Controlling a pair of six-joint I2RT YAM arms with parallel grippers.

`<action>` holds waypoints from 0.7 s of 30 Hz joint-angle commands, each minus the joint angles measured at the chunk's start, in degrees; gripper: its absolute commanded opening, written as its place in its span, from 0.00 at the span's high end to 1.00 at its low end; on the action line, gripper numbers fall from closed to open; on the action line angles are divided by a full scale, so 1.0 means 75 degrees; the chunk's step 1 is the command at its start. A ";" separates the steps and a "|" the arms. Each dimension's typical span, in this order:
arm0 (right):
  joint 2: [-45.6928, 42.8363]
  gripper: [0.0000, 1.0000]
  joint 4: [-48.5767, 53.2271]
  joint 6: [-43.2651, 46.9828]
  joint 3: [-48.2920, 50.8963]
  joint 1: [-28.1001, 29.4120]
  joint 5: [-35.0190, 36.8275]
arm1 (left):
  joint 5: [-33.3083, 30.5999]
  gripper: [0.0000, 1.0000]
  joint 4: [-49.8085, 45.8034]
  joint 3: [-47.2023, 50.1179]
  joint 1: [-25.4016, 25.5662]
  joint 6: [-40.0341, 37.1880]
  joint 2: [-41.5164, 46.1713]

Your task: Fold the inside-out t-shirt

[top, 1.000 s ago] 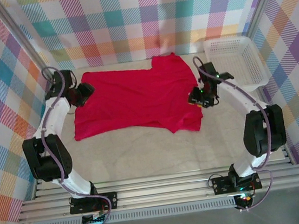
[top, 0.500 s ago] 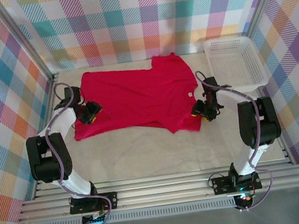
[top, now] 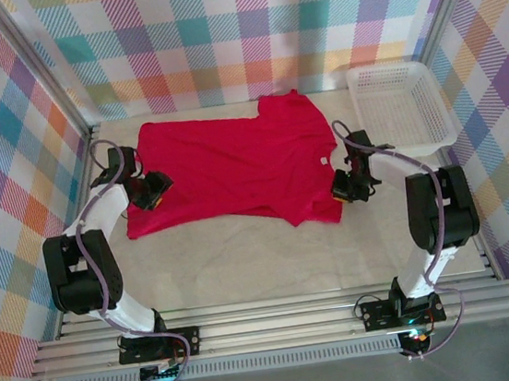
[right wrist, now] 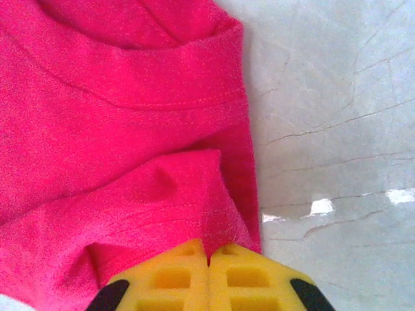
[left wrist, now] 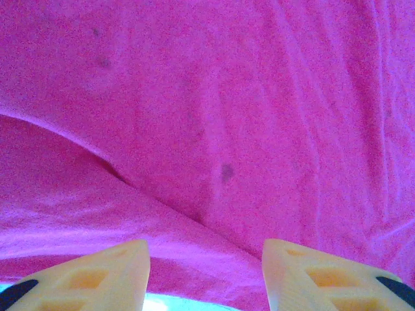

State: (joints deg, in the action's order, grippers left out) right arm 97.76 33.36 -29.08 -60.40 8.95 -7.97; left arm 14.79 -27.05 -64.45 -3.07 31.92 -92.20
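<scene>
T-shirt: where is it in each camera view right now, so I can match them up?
Top external: t-shirt spread across the far middle of the table, between the arms.
Left wrist: t-shirt beyond the left gripper, jaws open.
Right wrist: t-shirt on the left, its edge pinched in the shut right gripper.
Shared landmark: the pale table bordering the t-shirt's edge.

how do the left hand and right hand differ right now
The left hand is open, fingers apart over the t-shirt; the right hand is shut, pinching its fabric. The left hand sits at the shirt's left edge, the right hand at its right edge. Both have yellow fingers.
</scene>
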 commanded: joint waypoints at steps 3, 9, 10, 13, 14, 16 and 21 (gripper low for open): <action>-0.0879 1.00 0.0608 0.0233 0.0154 0.0025 -0.0209 | -0.0213 0.51 -0.0272 -0.0161 0.0023 -0.0168 0.0329; -0.2182 1.00 0.1007 0.0035 0.0838 0.0106 -0.0504 | -0.0247 0.52 -0.0230 -0.0120 0.0023 -0.0149 0.0330; -0.2414 1.00 0.1044 -0.0034 0.0986 0.0156 -0.0646 | -0.0249 0.52 -0.0206 -0.0114 0.0023 -0.0134 0.0320; -0.3405 1.00 0.1308 -0.0389 0.1572 0.0454 -0.0844 | -0.0300 0.52 -0.0273 -0.0178 0.0023 -0.0164 0.0230; -0.3790 1.00 0.1418 -0.0539 0.1777 0.0545 -0.0848 | -0.0346 0.52 -0.0343 -0.0205 0.0023 -0.0201 0.0213; -0.4814 1.00 0.1664 -0.0936 0.2347 0.0695 -0.0893 | -0.0467 0.52 -0.0433 -0.0191 -0.0031 -0.0223 0.0223; -0.7214 1.00 0.2273 -0.1856 0.3575 0.0740 -0.1351 | -0.0465 0.52 -0.0457 -0.0021 -0.0319 -0.0166 0.0259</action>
State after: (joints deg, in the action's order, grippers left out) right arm 49.45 45.36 -37.36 -37.04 14.35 -15.16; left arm 12.34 -28.80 -64.47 -3.81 31.68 -91.29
